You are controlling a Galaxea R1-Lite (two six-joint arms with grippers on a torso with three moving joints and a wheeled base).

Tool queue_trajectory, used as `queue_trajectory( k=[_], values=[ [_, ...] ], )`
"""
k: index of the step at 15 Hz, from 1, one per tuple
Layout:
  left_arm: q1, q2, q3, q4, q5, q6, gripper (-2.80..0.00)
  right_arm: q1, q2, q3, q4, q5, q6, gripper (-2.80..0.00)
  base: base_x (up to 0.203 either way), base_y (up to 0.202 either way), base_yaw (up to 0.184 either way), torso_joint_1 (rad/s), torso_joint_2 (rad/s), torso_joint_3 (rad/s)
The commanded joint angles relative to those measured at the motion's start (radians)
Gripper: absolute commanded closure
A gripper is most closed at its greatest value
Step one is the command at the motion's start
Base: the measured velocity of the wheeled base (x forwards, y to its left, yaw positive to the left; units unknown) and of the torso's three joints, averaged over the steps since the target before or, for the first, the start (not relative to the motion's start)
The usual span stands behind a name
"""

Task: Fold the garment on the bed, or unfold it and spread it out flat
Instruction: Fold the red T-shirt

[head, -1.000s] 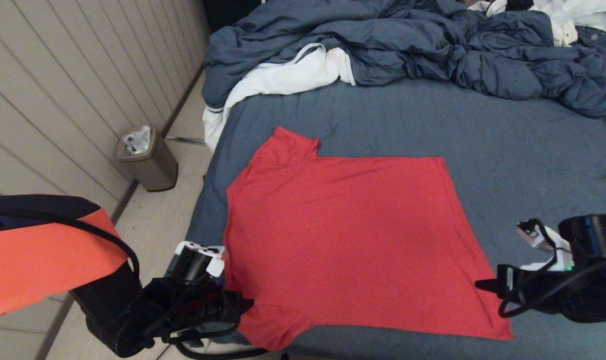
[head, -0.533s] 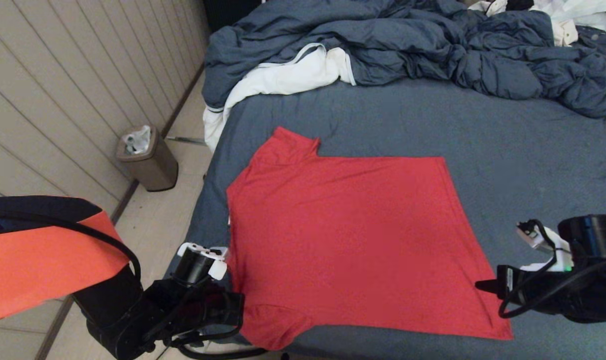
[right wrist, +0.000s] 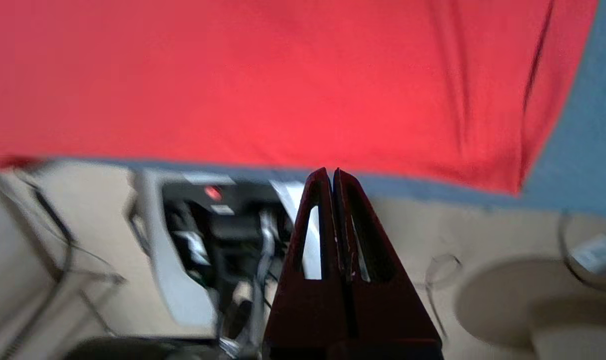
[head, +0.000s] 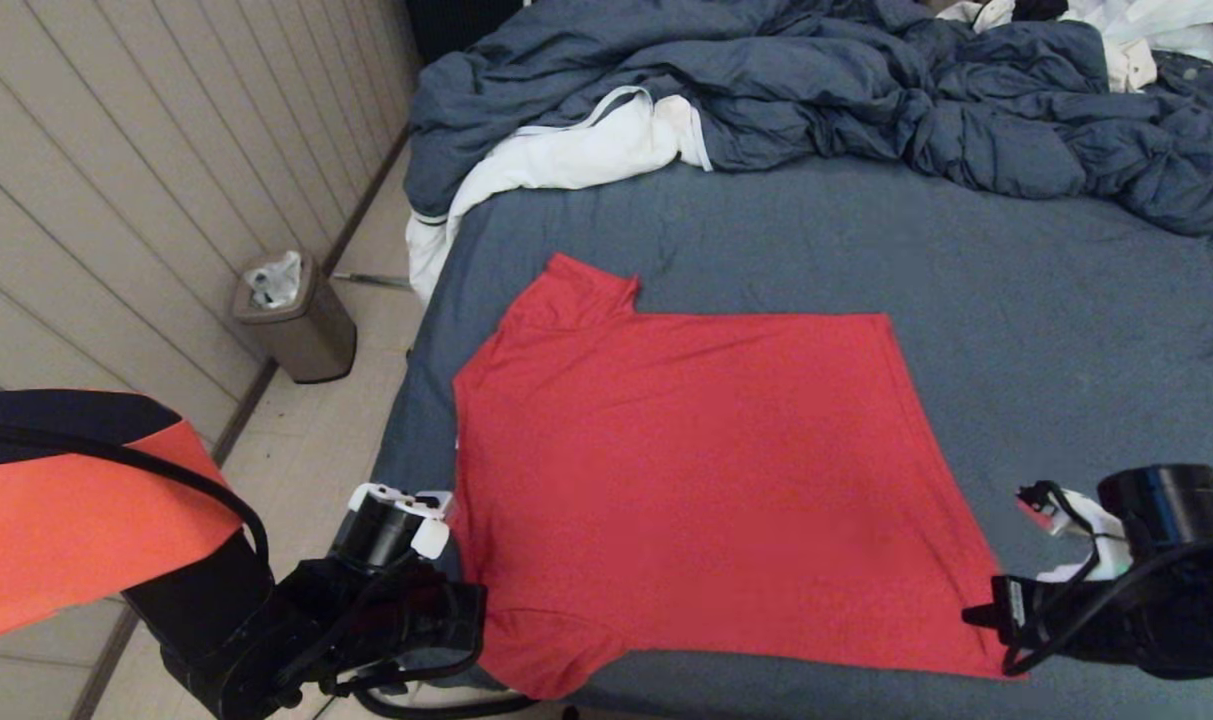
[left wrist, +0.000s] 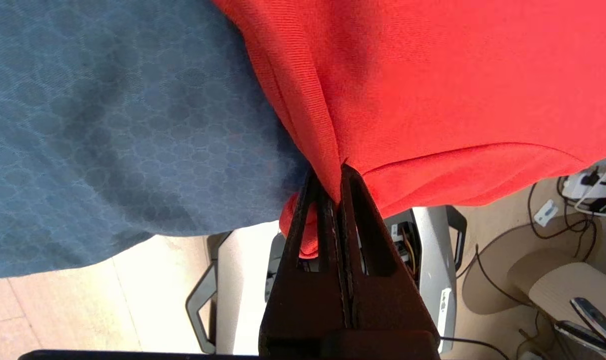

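Observation:
The red garment (head: 696,470) lies spread flat on the bed (head: 1016,270), plain side up, collar toward the left edge and hem toward the right. No print or neck tag shows. My left gripper (head: 481,605) sits at the bed's near-left corner, by the near sleeve. In the left wrist view this gripper (left wrist: 338,167) is shut on a pinched fold of the garment (left wrist: 457,75). My right gripper (head: 969,617) hovers by the near hem corner. In the right wrist view it (right wrist: 331,171) is shut with nothing in it, just short of the garment's edge (right wrist: 283,75).
A rumpled blue duvet (head: 816,90) is heaped along the far side, with a white cloth (head: 566,160) hanging over the far-left corner. More white clothes (head: 1156,30) lie at the far right. A small bin (head: 296,320) stands on the floor beside the wall.
My right gripper has drawn back toward the bed's near edge, along the hem side of the garment. The left gripper has shifted only slightly and keeps its hold.

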Motion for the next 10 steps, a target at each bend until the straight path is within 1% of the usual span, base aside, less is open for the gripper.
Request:
queue_trajectory(
  k=[1,3,5,6,7,10],
  values=[
    [0.000,-0.008,0.009,-0.005,0.001,-0.002,0.00,-0.003,0.013,0.035,-0.004,-0.013,-0.019,0.00,0.000,0.000,0.000,0.000,0.00,0.000],
    [0.000,-0.022,0.016,-0.014,0.002,-0.003,0.00,-0.019,0.018,0.057,-0.007,-0.063,-0.035,0.00,0.000,0.000,0.000,0.000,0.00,0.000],
    [0.000,-0.027,0.021,-0.015,0.001,-0.003,0.00,-0.072,0.047,0.085,-0.011,-0.083,-0.072,0.00,0.000,0.000,0.000,0.000,0.00,0.000],
    [0.000,-0.026,0.021,-0.015,0.001,-0.003,0.00,-0.106,0.057,0.086,-0.014,-0.084,-0.082,-2.80,0.000,0.000,0.000,0.000,0.00,0.000],
    [-0.006,-0.026,0.024,-0.015,0.001,-0.003,0.00,-0.140,0.062,0.088,-0.027,-0.084,-0.093,-2.80,0.000,0.000,0.000,0.000,0.00,0.000],
    [-0.015,-0.024,0.027,-0.015,0.002,-0.003,0.00,-0.238,0.080,0.094,-0.040,-0.084,-0.173,-2.80,0.000,0.000,0.000,0.000,0.00,0.000]
  ],
)
